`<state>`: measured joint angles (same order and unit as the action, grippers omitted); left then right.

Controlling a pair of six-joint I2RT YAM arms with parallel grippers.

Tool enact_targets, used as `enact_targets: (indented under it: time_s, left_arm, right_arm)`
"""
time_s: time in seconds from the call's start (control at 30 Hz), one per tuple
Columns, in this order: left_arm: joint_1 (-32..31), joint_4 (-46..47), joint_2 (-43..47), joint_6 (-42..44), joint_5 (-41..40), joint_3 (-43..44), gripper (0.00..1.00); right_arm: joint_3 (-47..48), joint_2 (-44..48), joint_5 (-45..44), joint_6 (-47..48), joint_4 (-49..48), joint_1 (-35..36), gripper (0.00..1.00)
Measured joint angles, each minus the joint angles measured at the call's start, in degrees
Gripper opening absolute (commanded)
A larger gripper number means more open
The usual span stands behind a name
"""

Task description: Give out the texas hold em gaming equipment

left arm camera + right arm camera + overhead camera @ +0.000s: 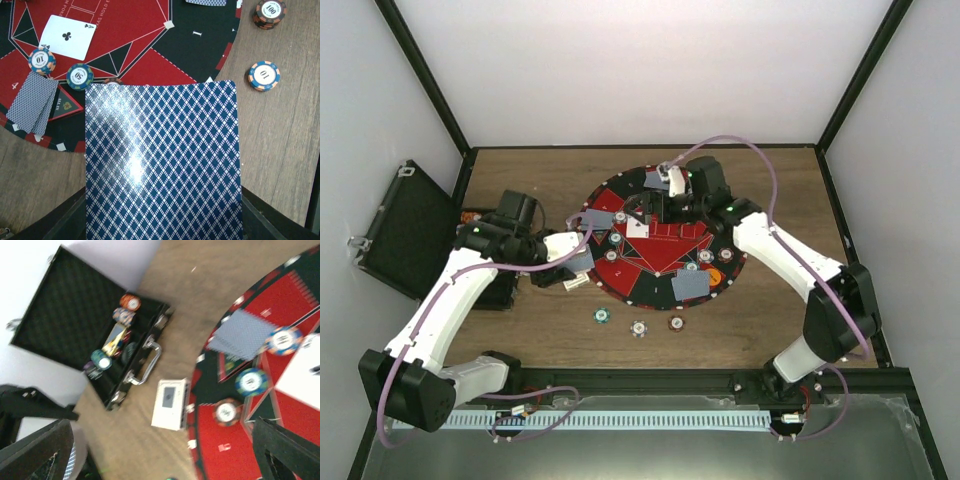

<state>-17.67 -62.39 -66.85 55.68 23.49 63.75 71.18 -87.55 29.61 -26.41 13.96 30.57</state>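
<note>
Bright even overhead light, white glare on the playing card (135,165), right wrist view blurred

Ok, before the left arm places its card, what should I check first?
1. Left tool shut on the blue diamond-patterned playing card: ok.
2. Right tool open and empty: ok.
3. Held card's face: cannot tell, only its back shows.
4. Card hangs over the round red-and-black mat at its edge: ok.
5. All chips on the mat: not ok; a blue-and-orange round 10 chip lies on the wooden table.
</note>
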Motion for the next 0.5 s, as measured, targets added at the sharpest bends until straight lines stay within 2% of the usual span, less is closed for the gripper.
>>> enact_targets:
  time_s: [0.3, 0.5]
  left_arm:
    - [0.0, 0.04, -0.66, -0.02, 0.2, 0.66, 0.05]
    - [0.0, 0.07, -0.94, -0.02, 0.22, 0.72, 0.05]
  right_arm:
    - [-0.5, -3.8, 10.14, -11.26, -3.78, 7.28, 0.95]
    - [-1.68, -4.11, 14.03, -17.57, -9.46, 7.87, 0.94]
